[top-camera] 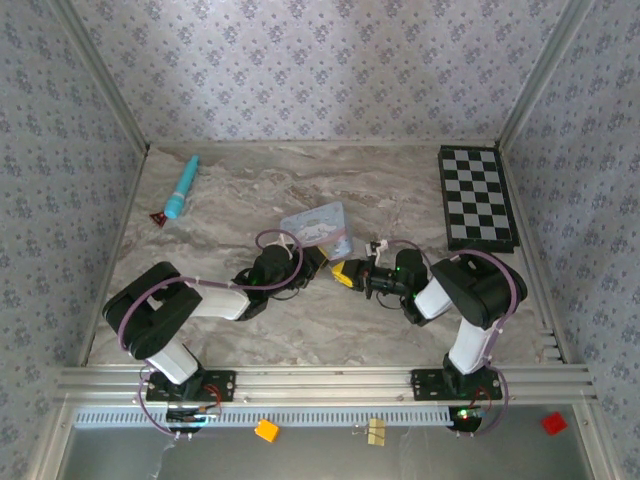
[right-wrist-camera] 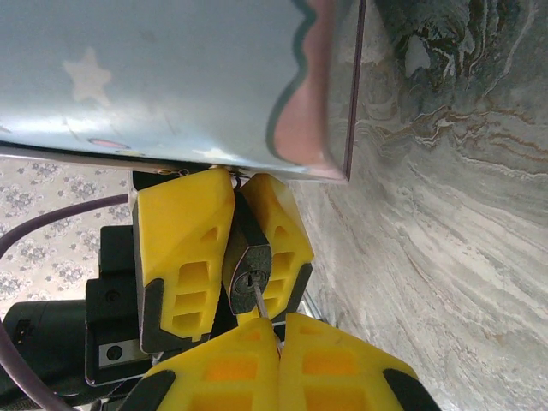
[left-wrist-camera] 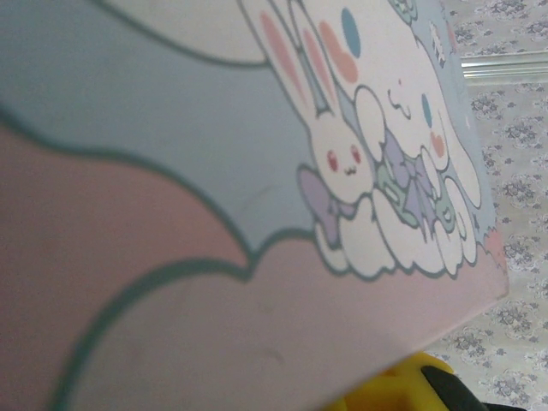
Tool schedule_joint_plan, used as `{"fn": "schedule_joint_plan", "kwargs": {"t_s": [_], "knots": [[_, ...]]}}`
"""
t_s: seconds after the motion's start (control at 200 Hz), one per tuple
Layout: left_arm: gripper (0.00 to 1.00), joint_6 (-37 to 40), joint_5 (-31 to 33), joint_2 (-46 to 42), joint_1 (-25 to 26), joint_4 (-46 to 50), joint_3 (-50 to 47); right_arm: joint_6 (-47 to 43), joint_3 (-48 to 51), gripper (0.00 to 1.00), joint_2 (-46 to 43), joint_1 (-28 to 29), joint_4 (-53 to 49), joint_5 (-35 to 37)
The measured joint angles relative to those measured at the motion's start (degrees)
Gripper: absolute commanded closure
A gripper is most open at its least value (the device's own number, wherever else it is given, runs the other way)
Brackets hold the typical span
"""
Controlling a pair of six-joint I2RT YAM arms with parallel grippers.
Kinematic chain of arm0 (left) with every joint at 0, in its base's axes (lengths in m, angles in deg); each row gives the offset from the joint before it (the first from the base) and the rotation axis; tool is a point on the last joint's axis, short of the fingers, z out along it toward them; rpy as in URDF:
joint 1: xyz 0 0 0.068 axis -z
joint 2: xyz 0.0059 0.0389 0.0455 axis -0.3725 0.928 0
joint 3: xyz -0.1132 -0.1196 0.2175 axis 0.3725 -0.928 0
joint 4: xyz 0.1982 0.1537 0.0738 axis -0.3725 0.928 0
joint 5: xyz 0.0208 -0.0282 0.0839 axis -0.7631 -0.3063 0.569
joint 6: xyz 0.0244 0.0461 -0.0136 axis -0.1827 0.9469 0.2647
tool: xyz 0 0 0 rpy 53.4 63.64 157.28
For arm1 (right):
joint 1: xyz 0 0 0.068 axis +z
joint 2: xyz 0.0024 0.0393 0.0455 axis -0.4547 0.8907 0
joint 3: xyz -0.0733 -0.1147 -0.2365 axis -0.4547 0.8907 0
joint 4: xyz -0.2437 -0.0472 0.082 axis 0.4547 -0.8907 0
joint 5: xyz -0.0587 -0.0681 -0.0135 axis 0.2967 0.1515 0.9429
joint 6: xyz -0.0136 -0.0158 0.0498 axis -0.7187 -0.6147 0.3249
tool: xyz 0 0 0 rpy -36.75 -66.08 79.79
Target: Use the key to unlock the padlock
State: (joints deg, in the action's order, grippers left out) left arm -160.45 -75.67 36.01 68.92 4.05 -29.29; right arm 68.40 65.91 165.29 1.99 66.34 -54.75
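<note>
Black metal with a silvery keyhole face, the padlock (right-wrist-camera: pixel 248 272) sits just under the lower edge of the pale blue tin (right-wrist-camera: pixel 171 77). It is pinched between the yellow fingers of the left hand (right-wrist-camera: pixel 238 248), which is closed narrow on its body. The key (right-wrist-camera: pixel 259 301) has its thin shaft at the keyhole, apparently tip-in. Its head is buried between the pads of the right hand (right-wrist-camera: pixel 278 332), which is clamped fully on it below the tin's pink corner. Whether the shaft is seated to full depth cannot be told.

The step in hand looks like seating and turning the key. To do it well, the right hand should push along the shaft's own line until it stops. It should then roll about that line alone, so the slim shaft is twisted and not bent. The left hand needs a firm hold so the lock does not spin with the key. The shackle is hidden behind the fingers near the tin, so room for it to spring free is uncertain. Beside the tin, the marbled worktop (right-wrist-camera: pixel 445 257) gives space to draw away.
</note>
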Motion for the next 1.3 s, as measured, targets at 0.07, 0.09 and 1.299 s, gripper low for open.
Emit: {"fn": "schedule_joint_plan", "kwargs": {"t_s": [0.07,0.09,1.299], "knots": [[1.0,0.0,0.0,0.0,0.0,0.0,0.0,0.0,0.0,1.0,0.0,0.1,0.0,0.2],[1.0,0.0,0.0,0.0,0.0,0.0,0.0,0.0,0.0,1.0,0.0,0.2,0.0,0.3],[1.0,1.1,2.0,0.0,0.1,1.3,0.3,0.1,0.0,1.0,-0.9,3.5,-1.2,5.7]]}}
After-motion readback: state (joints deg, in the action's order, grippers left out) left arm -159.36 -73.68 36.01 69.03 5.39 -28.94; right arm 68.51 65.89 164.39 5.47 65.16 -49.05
